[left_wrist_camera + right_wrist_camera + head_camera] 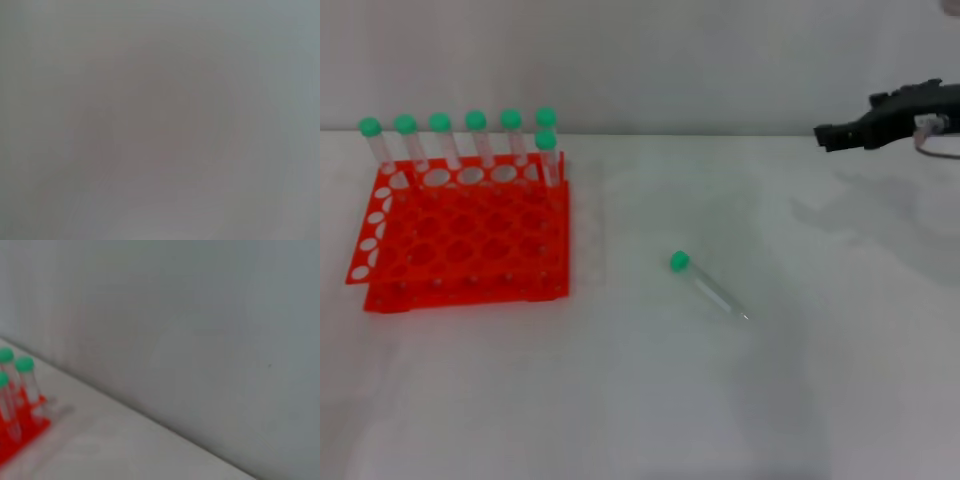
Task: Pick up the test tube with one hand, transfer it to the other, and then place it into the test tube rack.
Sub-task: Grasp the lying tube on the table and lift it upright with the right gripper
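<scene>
The test tube point(708, 287) lies alone on the table point(650, 400), well apart from the test tube rack point(470, 240). The right gripper point(832, 135) hovers at the far right; its finger spread cannot be told.

R end effector point(830, 134) raised at far right, pointing left.

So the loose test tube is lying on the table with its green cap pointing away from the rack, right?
Not quite. In the head view the loose test tube does lie on the table, but its green cap is the end nearer the test tube rack; the pointed tip points away from it.
</scene>
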Available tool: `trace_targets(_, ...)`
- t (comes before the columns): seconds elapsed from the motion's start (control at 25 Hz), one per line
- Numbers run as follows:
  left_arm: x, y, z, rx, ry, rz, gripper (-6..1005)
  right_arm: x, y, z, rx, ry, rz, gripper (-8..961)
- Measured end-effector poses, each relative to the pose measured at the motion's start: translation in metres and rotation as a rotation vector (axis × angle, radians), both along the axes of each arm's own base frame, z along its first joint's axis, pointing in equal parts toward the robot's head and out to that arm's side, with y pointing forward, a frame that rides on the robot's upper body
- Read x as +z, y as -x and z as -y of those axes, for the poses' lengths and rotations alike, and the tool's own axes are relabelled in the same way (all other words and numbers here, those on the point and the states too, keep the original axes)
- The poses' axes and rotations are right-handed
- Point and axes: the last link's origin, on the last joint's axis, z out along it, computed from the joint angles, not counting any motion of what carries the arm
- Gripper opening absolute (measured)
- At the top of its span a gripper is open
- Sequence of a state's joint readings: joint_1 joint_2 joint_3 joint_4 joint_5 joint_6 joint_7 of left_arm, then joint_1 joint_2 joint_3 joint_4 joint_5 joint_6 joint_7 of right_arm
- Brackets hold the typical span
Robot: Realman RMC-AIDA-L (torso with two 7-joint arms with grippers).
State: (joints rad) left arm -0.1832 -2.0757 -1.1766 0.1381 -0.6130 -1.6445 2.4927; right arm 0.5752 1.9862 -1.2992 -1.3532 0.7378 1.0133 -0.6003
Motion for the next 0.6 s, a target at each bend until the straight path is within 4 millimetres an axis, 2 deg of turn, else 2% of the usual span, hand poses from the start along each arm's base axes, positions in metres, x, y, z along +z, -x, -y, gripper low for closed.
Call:
trace_targets(0.12,0.0,-0.001,-0.001,-0.003,0.001,0.001,861,-0.007,0.03,0.008,-0.061,0.006,0.102,854)
trace_targets(0.28,-0.001,0.0,-0.002,0.001,-0.007,0.009,861,-0.035,0.067,0.022,-0.114,0.101,0.187,849)
trace_targets(0.48,-0.004,-0.004,-0.005,-0.017,0.004,0.017,861,-0.087,0.096,0.042,-0.14,0.218,0.286,843)
trace_targets(0.6,-0.005,-0.004,-0.006,-0.018,0.007,0.01,861,-0.109,0.1,0.047,-0.16,0.26,0.329,840)
